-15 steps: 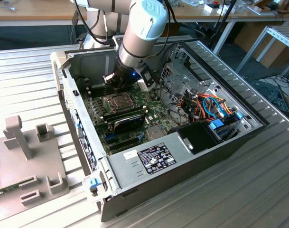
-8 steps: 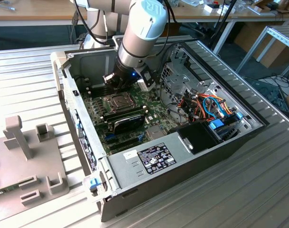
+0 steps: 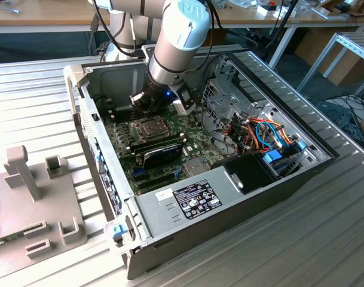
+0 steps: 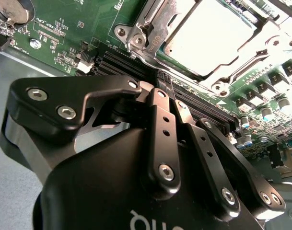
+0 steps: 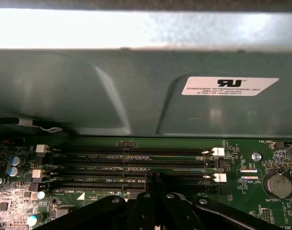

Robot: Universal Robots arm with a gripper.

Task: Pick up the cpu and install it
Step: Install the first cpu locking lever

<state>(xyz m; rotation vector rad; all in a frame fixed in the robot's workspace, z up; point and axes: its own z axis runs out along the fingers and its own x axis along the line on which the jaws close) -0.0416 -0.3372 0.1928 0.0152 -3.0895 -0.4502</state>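
My gripper (image 4: 161, 81) sat low inside the open computer case (image 3: 277, 179), its fingertips hidden in the exterior view behind my own wrist; in the second wrist view the two black metal fingers (image 4: 160, 134) lay pressed together with no gap and nothing between them, so I was clenched and empty; their tips rested at the memory slots (image 5: 136, 165), though whether they touched the slots I could not make out; four long dark slots ran in parallel on the green motherboard (image 5: 241, 165) near the case's far wall, with two white latches at one end in the first wrist view; the cpu (image 4: 208, 36), a flat square with a dull silver top washed almost white by glare, lay in its socket just beside my fingertips, partly cut off at the frame edge; the hinged metal socket frame (image 4: 150, 28) surrounded it, shiny and stamped, with screw heads at its corners; whether that frame was fully latched I could not tell; one round coin battery (image 5: 278, 184) sat at the board's edge; a grey sheet-metal wall (image 5: 88, 96) with one white label (image 5: 229, 86) rose behind the slots
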